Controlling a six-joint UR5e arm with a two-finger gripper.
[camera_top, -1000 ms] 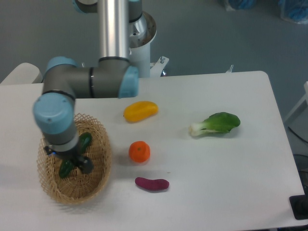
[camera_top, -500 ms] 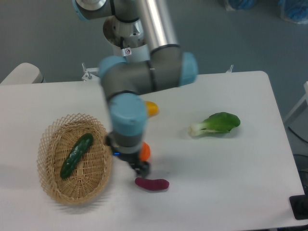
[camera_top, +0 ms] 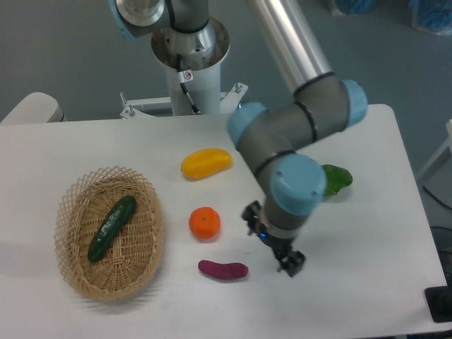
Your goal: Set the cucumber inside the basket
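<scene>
The dark green cucumber (camera_top: pixel 111 227) lies slanted inside the oval wicker basket (camera_top: pixel 106 172) at the left of the table, with nothing touching it. My gripper (camera_top: pixel 272 239) hangs far to the right of the basket, over bare table just right of the purple sweet potato. It stands open and nothing sits between its fingers. One fingertip (camera_top: pixel 292 264) points toward the front edge.
A yellow fruit (camera_top: pixel 205 162) lies behind an orange (camera_top: pixel 205 223), and a purple sweet potato (camera_top: pixel 223 270) lies in front of it. The bok choy (camera_top: pixel 338 178) is partly hidden behind my arm's wrist (camera_top: pixel 295 189).
The arm swung from the basket rightward across the table to right of the sweet potato. The cucumber stayed behind in the basket, released.
</scene>
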